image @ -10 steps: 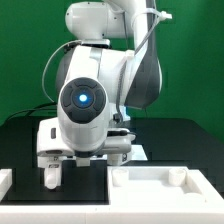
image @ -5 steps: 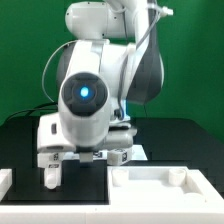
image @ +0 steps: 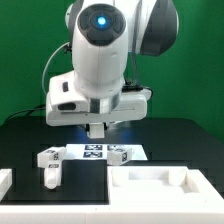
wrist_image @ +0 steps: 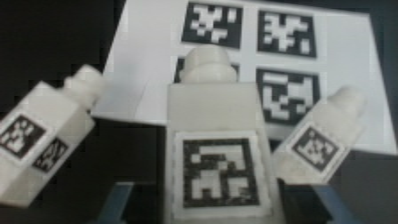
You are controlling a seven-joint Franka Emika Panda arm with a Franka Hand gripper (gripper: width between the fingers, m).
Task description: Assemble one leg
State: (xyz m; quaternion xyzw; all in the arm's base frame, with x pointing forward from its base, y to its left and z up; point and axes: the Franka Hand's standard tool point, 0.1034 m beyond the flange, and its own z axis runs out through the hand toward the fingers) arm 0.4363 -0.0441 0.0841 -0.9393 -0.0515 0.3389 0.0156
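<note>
In the wrist view three white legs with black-and-white tags show side by side, the outer two on the black table. The middle leg [wrist_image: 214, 130] lies between my fingers, one finger [wrist_image: 125, 203] on each side, both closed against it. My gripper [wrist_image: 222, 208] is closed and holds the middle leg. In the exterior view the gripper [image: 97, 129] hangs above the marker board [image: 95, 152]. One leg [image: 47, 156] lies off the board's left end and one [image: 119, 153] at its right end. Another leg [image: 51, 178] lies nearer the front.
A large white tray-shaped panel [image: 165, 186] with a raised rim lies at the front on the exterior view's right. A white block edge [image: 5, 180] shows at the front left. The marker board [wrist_image: 249, 40] lies beyond the legs in the wrist view.
The arm has risen from low over the table to well above it. The marker board, partly hidden behind the arm before, now shows more.
</note>
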